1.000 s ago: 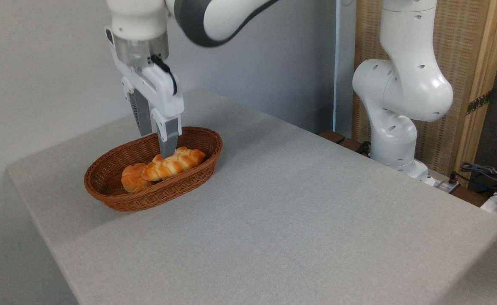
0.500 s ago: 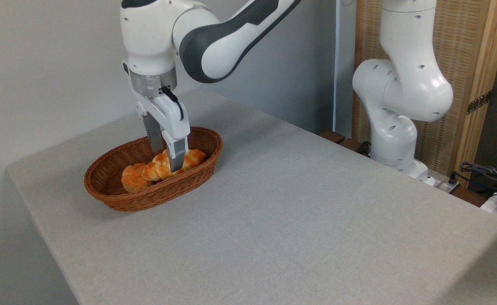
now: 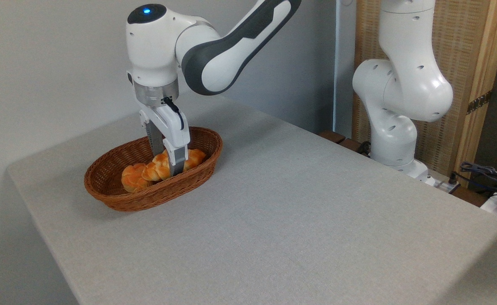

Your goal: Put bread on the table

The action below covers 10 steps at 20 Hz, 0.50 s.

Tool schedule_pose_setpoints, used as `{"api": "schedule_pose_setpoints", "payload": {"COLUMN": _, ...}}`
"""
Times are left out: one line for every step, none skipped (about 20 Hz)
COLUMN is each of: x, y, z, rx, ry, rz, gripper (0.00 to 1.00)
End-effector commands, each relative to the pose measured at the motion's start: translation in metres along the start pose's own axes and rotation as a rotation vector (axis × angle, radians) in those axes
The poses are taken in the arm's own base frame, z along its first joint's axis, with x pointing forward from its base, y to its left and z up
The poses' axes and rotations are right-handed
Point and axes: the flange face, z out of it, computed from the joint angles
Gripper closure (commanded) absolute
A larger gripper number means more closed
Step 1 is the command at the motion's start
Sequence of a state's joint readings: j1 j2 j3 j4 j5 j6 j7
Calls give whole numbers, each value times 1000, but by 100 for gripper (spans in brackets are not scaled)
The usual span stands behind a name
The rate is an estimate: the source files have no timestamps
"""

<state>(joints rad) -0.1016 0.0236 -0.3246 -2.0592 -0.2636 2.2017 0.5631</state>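
The bread, a braided golden-orange loaf, lies inside a brown wicker basket at the left of the grey table. My gripper points straight down into the basket and is open. Its fingers straddle the middle of the loaf: the near finger stands in front of it, and the far finger is partly hidden behind it. Whether the pads touch the loaf cannot be seen.
A small round orange bun sits in the basket against the loaf's left end. The arm's white base stands beyond the table's far right edge, with cables beside it. A wall runs behind the basket.
The gripper has come down from above the basket rim to around the loaf and shifted slightly right. The loaf and bun have not moved.
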Motion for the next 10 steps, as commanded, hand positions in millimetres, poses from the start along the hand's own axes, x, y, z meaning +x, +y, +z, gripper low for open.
{"api": "schedule_pose_setpoints", "payload": {"x": 1, "y": 1, "z": -3, "rx": 14, "ry": 17, "rz": -9, "gripper": 67}}
{"api": "schedule_pose_setpoints", "payload": {"x": 1, "y": 2, "z": -2, "rx": 13, "ry": 15, "rz": -8, "gripper": 67}}
{"api": "schedule_pose_setpoints", "payload": {"x": 2, "y": 2, "z": -3, "rx": 14, "ry": 18, "rz": -8, "gripper": 67}}
{"api": "schedule_pose_setpoints", "payload": {"x": 1, "y": 1, "z": -3, "rx": 14, "ry": 17, "rz": -9, "gripper": 67}}
{"api": "schedule_pose_setpoints", "payload": {"x": 2, "y": 2, "z": -3, "rx": 13, "ry": 17, "rz": -8, "gripper": 67}}
{"api": "schedule_pose_setpoints", "payload": {"x": 2, "y": 2, "z": -3, "rx": 13, "ry": 17, "rz": -8, "gripper": 67}}
{"api": "schedule_pose_setpoints", "payload": {"x": 1, "y": 1, "z": -3, "rx": 14, "ry": 17, "rz": -9, "gripper": 67}}
{"api": "schedule_pose_setpoints", "payload": {"x": 2, "y": 1, "z": -5, "rx": 16, "ry": 21, "rz": -8, "gripper": 67}}
{"api": "schedule_pose_setpoints", "payload": {"x": 3, "y": 2, "z": -9, "rx": 19, "ry": 26, "rz": -5, "gripper": 67}}
{"api": "schedule_pose_setpoints", "payload": {"x": 4, "y": 1, "z": -14, "rx": 22, "ry": 29, "rz": -4, "gripper": 67}}
